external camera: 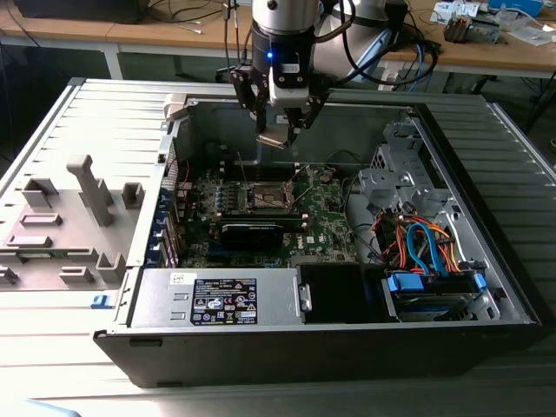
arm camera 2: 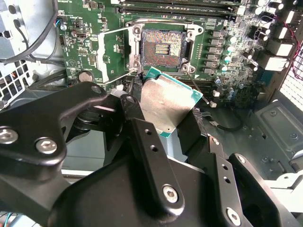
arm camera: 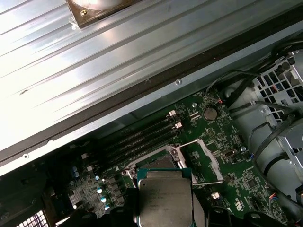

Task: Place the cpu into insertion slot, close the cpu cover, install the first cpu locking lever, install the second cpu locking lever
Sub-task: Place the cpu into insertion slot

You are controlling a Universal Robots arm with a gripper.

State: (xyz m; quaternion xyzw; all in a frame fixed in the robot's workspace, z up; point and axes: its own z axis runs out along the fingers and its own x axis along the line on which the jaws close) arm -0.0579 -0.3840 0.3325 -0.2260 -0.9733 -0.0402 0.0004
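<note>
**Exterior view.** The gripper (external camera: pixel 280 132) is above the open computer case (external camera: pixel 261 356), clamped on the cpu (external camera: pixel 271 137) by its edges. The chip hangs over the green motherboard (external camera: pixel 326 221), well above the insertion slot (external camera: pixel 265 198). A grey fixture block (external camera: pixel 74 217) sits outside the case on the exterior view's left.

**Second wrist view.** The cpu shows its silvery face, pinched between black fingers (arm camera 2: pixel 142 127). It is held roughly level, probably so it can seat flat. The insertion slot beyond the chip is bare. The cpu cover (arm camera 2: pixel 115 54) is swung open beside the slot, which leaves the socket free.

**First wrist view.** The cpu overlaps the slot's near edge. The cover frame is open alongside, with memory slots (arm camera: pixel 142 137) beyond.
</note>
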